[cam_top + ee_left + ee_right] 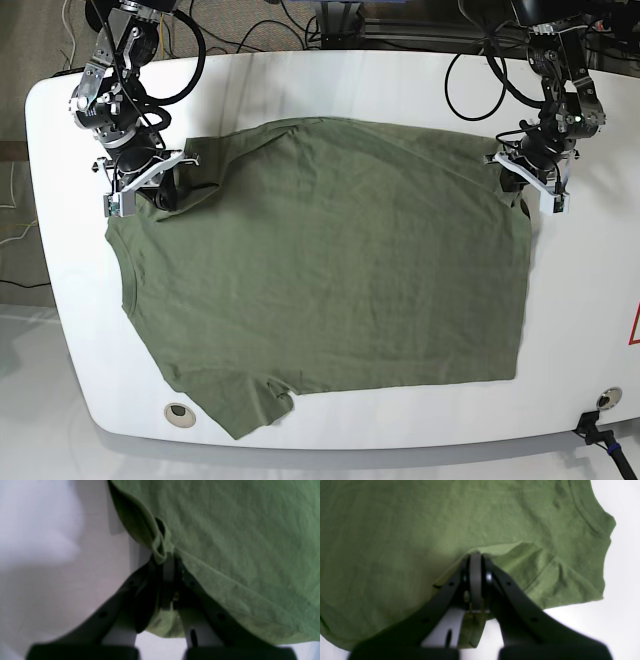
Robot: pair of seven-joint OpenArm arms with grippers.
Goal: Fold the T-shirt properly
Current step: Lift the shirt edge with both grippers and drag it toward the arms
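The olive-green T-shirt (330,260) lies spread across the white table (330,80), collar toward the left and hem toward the right. My right gripper (165,195) is at the shirt's far left corner. In the right wrist view the right gripper (475,556) is shut on a raised fold of the sleeve (545,580), with the collar (585,512) off to the right. My left gripper (522,185) is at the far right corner. In the left wrist view the left gripper (166,557) is shut on a bunched loop of the T-shirt's (237,530) hem corner.
Black cables (480,70) run over the table's back edge behind both arms. A round grommet (178,412) sits near the front left edge, and a small connector (603,400) at the front right. The near sleeve (245,410) reaches close to the front edge.
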